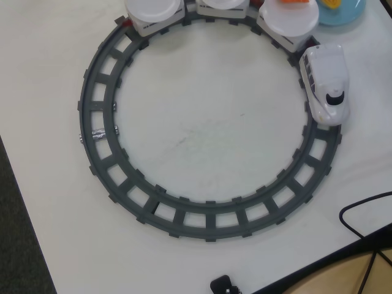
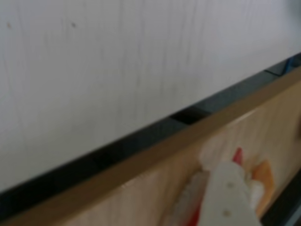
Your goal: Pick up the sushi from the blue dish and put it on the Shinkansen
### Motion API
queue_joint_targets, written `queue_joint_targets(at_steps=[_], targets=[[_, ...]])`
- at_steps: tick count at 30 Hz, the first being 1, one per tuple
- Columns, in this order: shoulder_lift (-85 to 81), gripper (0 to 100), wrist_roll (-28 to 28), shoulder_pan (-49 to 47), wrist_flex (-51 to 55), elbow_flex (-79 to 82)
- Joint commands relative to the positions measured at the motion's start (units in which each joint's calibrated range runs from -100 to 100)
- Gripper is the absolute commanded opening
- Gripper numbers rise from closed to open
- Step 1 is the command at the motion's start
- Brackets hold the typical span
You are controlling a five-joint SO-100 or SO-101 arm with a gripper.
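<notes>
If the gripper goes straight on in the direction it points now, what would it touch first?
Probably the wooden board: in the blurred wrist view the gripper's white finger lies over it, pointing toward the white table. Depth is unclear.

Only robot part showing is in the wrist view: one of the fingers (image 2: 229, 195), blurred, white plastic, elongated with rounded tip, two small dark screw dots along its face. Red and orange patches sit right beside it.

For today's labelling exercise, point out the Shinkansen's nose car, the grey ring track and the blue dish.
Shinkansen nose car (image 1: 326, 82): overhead view, on its white roof.
Grey ring track (image 1: 101, 131): overhead view, on its left curve.
Blue dish (image 1: 343, 13): overhead view, on its rim at the top edge.
</notes>
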Motion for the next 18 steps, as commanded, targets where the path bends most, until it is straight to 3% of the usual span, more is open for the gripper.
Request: queue_joint_targets(at_steps=[1,3,14,18], targets=[[10.62,14,2.2,-0.82,-0.37,-16.83],[19.72,14,5.35,-1.97,0.65,-26.97],[71.24,14,34.35,-7.34,3.48,-67.19],[85.35,15,41.16,-7.25,6.13,-79.22]])
